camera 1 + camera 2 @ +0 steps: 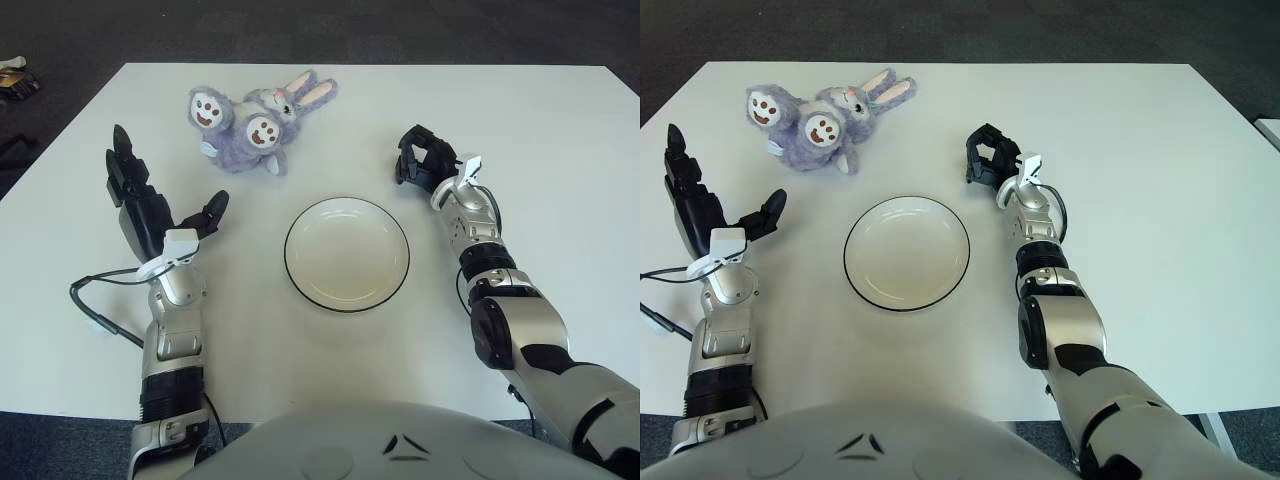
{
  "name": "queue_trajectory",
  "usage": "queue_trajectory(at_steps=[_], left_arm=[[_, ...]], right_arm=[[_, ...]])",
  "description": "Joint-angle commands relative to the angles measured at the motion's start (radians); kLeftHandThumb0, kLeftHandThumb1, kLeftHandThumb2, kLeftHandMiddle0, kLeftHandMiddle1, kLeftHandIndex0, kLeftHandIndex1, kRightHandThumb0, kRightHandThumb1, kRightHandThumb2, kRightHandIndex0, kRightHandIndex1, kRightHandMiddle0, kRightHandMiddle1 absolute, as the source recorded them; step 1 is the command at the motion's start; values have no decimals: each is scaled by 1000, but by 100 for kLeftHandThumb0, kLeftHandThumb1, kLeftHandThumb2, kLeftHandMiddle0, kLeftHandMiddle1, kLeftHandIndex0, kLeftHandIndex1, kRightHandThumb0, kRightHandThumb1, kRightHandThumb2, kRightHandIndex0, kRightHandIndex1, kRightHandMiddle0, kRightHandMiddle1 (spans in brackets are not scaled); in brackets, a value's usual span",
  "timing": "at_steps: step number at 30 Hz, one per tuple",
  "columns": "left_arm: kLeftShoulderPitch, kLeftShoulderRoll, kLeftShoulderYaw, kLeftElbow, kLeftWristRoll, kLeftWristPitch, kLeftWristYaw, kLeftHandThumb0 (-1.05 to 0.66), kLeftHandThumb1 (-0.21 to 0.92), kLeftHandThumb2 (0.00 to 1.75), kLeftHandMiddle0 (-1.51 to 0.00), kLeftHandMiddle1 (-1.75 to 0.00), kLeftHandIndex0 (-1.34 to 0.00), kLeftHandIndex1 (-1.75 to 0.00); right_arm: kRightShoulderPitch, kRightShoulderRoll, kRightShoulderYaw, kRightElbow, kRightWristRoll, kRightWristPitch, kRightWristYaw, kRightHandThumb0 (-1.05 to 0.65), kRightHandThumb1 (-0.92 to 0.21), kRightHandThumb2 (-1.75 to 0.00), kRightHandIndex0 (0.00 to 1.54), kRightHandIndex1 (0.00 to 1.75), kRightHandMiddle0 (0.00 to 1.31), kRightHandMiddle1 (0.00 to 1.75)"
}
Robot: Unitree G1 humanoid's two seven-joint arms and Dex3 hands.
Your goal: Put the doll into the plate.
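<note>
A purple plush rabbit doll (pixel 252 122) with pink-lined ears lies on its side at the far left of the white table (pixel 540 130). An empty white plate (pixel 346 253) with a dark rim sits at the table's middle. My left hand (pixel 155 205) is raised to the left of the plate and below the doll, fingers spread wide, holding nothing. Beside the plate's upper right edge shows my right hand (pixel 422 162), fingers curled and empty.
A thin cable (pixel 95 300) loops from my left forearm over the table. Beyond the far left table edge a small dark object (pixel 18 85) lies on the dark floor.
</note>
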State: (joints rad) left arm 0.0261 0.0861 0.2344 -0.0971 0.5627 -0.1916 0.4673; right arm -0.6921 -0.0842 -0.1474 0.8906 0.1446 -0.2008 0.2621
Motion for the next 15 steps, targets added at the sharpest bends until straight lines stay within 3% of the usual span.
queue_trajectory(at_steps=[1, 9, 15], left_arm=[[9, 32, -22, 28, 27, 13, 4, -75, 23, 87, 0, 0, 0, 0], [-33, 77, -50, 90, 14, 7, 9, -78, 24, 84, 0, 0, 0, 0], [-69, 93, -64, 122, -61, -21, -28, -63, 14, 99, -3, -3, 0, -9]], right_arm=[[14, 9, 3, 18, -1, 24, -4, -45, -42, -118, 105, 175, 53, 175], [16, 10, 3, 14, 0, 24, -3, -45, -42, -119, 106, 175, 53, 175], [19, 9, 7, 9, -4, 21, -2, -45, -42, -119, 106, 175, 53, 175]])
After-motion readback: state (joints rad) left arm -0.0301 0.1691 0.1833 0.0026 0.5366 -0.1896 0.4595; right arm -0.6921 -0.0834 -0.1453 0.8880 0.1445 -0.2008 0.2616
